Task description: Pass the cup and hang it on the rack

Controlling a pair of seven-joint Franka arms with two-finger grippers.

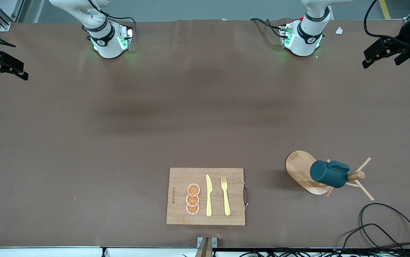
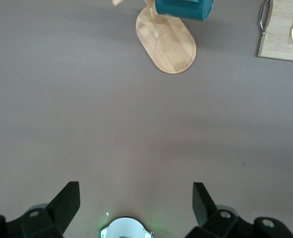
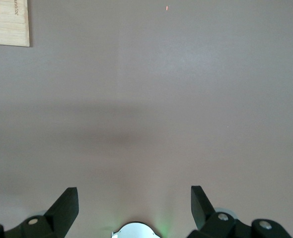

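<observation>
- Nearest the front camera, a black cable (image 1: 386,228) is looping over the edge of the brown table (image 1: 119,142) at the left arm's end.
- A bamboo cutting board (image 1: 206,196) with a metal handle (image 1: 246,195) is lying near that same edge, about midway along the table.
- On the board, 3 orange slices (image 1: 193,198) are sitting in an overlapping row, with a yellow knife (image 1: 208,195) beside them and a yellow fork (image 1: 225,196) beside the knife, on the handle side.
- Toward the left arm's end from the board, and a little farther from the front camera, the rack (image 1: 303,171) is standing on its oval wooden base, with its post and thin pegs showing past the cup.
- The cup (image 1: 328,174) is hanging on the rack, a dark teal-green ribbed mug lying sideways with its flat bottom facing the cutting board; which peg is carrying it I cannot tell.
- In the left wrist view the cup (image 2: 183,9) is showing at the frame's edge over the rack's base (image 2: 169,44).
- Farther back, the wide middle of the table is lying bare under soft shadows.
- The left end effector (image 1: 381,53) is hovering over the table's edge at the left arm's end, fingers spread apart and grasping nothing; this arm is slowly moving.
- The right end effector (image 1: 3,67) is hovering over the table's edge at the right arm's end, also released and empty, waiting.
- Farthest from the front camera, the 2 arm bases (image 1: 110,41) are glowing green along the table's edge.
</observation>
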